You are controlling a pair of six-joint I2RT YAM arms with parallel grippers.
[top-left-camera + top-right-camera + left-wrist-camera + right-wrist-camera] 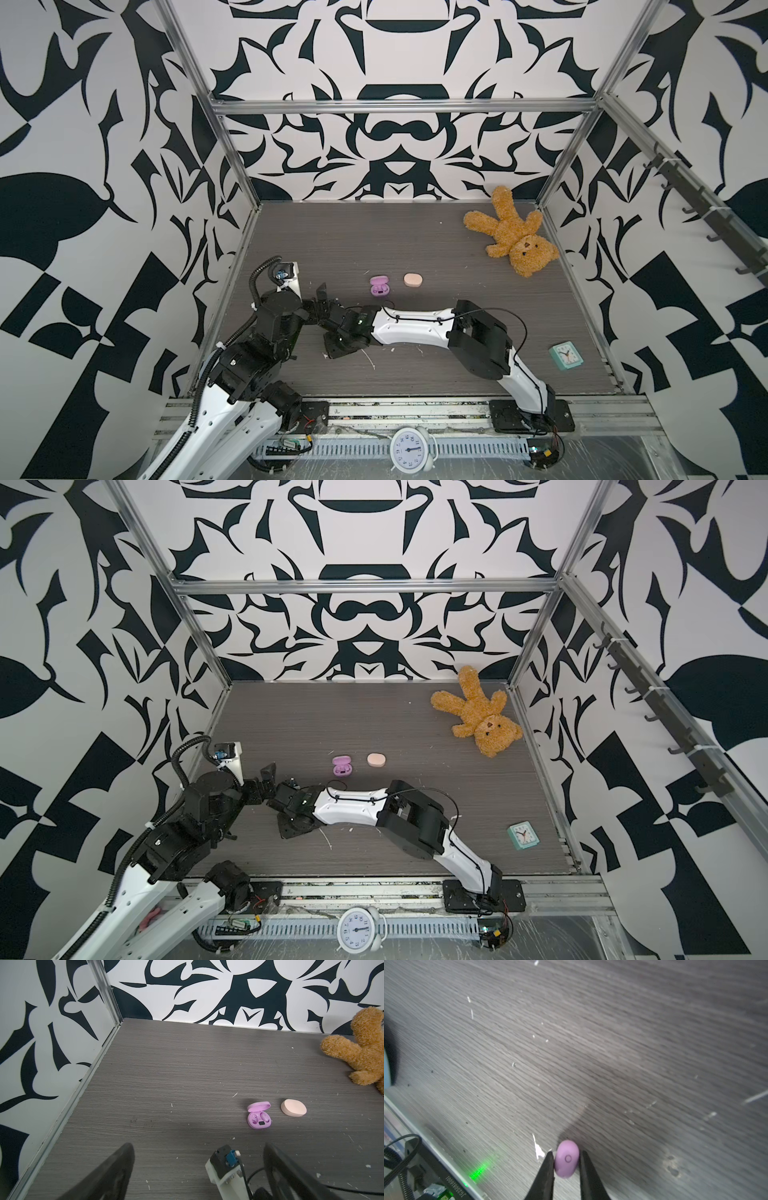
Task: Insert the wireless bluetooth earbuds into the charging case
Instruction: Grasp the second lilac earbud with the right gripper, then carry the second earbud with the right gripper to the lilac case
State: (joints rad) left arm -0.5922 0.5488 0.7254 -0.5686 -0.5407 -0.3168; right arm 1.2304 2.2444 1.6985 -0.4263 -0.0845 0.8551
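Pinching one lilac earbud (567, 1159) in the right pincer (566, 1152), low over the worktop (612, 1043) near its front edge, left of centre. Holding the left pincer (196, 1146) spread wide and empty. Near mid-worktop: an open lilac charging case (379, 286), just beside it a closed peach case (413, 279); well apart, by the back-right corner, a teddy bear (509, 232).
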